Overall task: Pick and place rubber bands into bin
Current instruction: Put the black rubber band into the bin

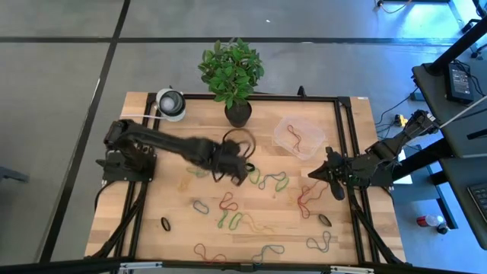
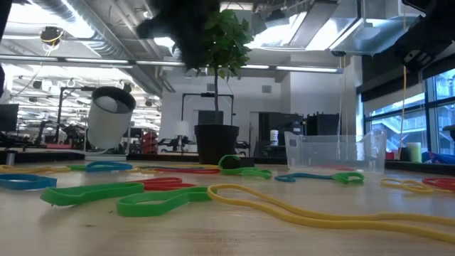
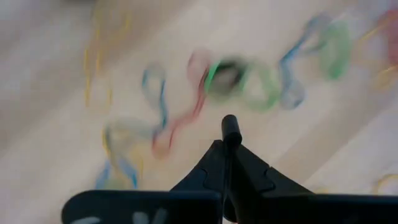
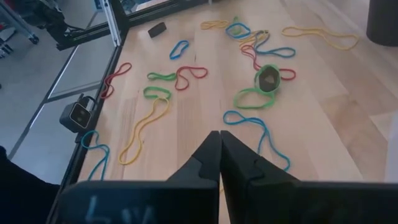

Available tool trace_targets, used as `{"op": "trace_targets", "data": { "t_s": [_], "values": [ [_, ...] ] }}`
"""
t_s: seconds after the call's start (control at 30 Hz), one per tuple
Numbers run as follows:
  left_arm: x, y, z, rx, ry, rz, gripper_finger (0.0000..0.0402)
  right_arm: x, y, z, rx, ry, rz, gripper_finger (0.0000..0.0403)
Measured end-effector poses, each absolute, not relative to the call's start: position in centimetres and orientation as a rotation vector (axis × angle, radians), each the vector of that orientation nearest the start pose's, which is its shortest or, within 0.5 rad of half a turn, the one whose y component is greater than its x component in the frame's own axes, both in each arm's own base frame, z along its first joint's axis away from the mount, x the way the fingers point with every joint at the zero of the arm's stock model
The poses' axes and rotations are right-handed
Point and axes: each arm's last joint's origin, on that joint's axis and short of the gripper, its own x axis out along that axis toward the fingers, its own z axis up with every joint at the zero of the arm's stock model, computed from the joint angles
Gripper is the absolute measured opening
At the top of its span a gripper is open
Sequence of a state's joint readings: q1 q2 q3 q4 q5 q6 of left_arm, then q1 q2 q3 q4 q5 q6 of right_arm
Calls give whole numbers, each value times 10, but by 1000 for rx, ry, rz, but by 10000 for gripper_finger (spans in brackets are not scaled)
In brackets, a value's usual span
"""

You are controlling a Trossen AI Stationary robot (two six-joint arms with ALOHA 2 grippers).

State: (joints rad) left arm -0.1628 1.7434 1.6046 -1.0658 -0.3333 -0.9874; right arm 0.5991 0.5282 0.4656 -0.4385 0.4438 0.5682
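Mid-table, left gripper (image 1: 237, 173) hung fully closed, nothing visibly held, rubber bands (image 1: 270, 181) just beside it; right gripper (image 1: 319, 173) closed, empty, near bin (image 1: 299, 137).

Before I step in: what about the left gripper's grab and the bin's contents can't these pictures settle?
- Left gripper: fingers shut, but motion blur in the left wrist view hides whether a rubber band is pinched; in the high view the arm covers the spot.
- Bin: a red band shows inside from above; the count is too small to tell, and the low view's clear wall shows nothing certain.
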Motion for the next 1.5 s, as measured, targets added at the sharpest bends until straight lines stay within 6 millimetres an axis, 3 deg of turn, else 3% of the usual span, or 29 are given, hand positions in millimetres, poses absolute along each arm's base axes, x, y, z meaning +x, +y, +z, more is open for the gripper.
{"op": "trace_targets", "data": {
  "t_s": [0.13,0.37,0.47,0.63,0.83,1.0,1.3,1.5],
  "values": [
    [369,-9,341,-446,837,602,4,108,59,236,328,459,13,7],
    [422,54,359,-290,712,453,3,109,57,236,411,437,-60,7],
    [449,74,344,-243,728,395,3,110,58,236,441,435,-79,7],
    [492,94,302,-203,770,281,3,110,58,235,471,435,-94,7],
    [528,99,234,-202,820,237,3,111,58,236,475,420,-99,7],
    [546,101,199,-198,781,233,3,112,58,236,470,412,-120,7],
    [560,105,183,-193,682,249,10,112,58,235,465,416,-125,7],
    [562,106,188,-188,628,253,46,113,59,235,461,421,-127,7]
  ]
}}
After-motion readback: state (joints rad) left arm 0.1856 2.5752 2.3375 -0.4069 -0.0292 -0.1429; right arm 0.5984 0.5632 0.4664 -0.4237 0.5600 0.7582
